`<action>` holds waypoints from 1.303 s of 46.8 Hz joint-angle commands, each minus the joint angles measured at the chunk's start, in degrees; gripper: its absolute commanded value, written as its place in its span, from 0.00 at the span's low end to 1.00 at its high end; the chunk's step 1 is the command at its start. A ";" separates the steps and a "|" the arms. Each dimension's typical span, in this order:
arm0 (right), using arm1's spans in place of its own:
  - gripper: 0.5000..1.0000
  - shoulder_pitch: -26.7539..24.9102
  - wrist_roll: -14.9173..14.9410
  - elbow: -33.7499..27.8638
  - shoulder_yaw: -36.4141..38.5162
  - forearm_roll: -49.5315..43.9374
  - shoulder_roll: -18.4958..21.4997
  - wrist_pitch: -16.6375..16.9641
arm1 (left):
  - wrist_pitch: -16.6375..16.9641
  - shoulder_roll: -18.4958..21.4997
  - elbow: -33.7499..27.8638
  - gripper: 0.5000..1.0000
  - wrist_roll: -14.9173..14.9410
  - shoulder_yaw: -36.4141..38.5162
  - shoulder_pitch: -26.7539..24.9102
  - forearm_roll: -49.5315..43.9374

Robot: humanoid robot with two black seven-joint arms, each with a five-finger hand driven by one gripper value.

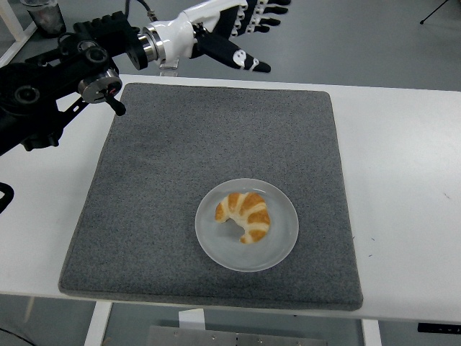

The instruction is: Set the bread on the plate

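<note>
Head view: the croissant [244, 215] is sat on the clear round plate [282, 246], which is parked on the grey mat [158, 187] toward its near edge; the left hand [232, 29] is held up past the table's far edge, fingers [252, 63] spread wide, nothing gripped, well apart from the plate; the white table [403, 180] is seen underneath.

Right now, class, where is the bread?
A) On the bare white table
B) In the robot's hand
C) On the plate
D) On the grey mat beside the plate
C: the bread lies on the plate, with the left hand raised far away, open.
</note>
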 commanded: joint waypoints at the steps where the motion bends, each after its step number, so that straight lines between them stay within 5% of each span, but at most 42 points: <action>1: 0.90 0.00 0.00 0.00 0.00 0.00 0.00 0.00 | 2.88 1.11 1.42 0.98 1.39 -0.02 -0.14 -7.52; 19: 0.91 0.00 0.00 0.00 0.00 0.00 0.00 0.00 | 9.74 8.15 2.82 0.98 5.70 0.42 2.05 -26.87; 29: 0.90 0.00 0.00 0.00 0.00 0.00 0.00 0.00 | 11.06 7.54 9.24 0.98 2.63 -0.20 3.46 -28.81; 33: 0.90 0.00 0.00 0.00 0.00 0.00 0.00 0.00 | 11.15 6.66 12.66 0.98 0.35 -1.25 3.55 -29.69; 46: 0.90 0.00 0.00 0.00 0.00 0.00 0.00 0.00 | 11.23 0.86 23.04 0.99 0.17 -2.75 3.98 -33.47; 61: 0.90 0.00 0.00 0.00 0.00 0.00 0.00 0.00 | 10.71 -4.50 24.01 1.00 -0.71 -5.29 8.82 -37.95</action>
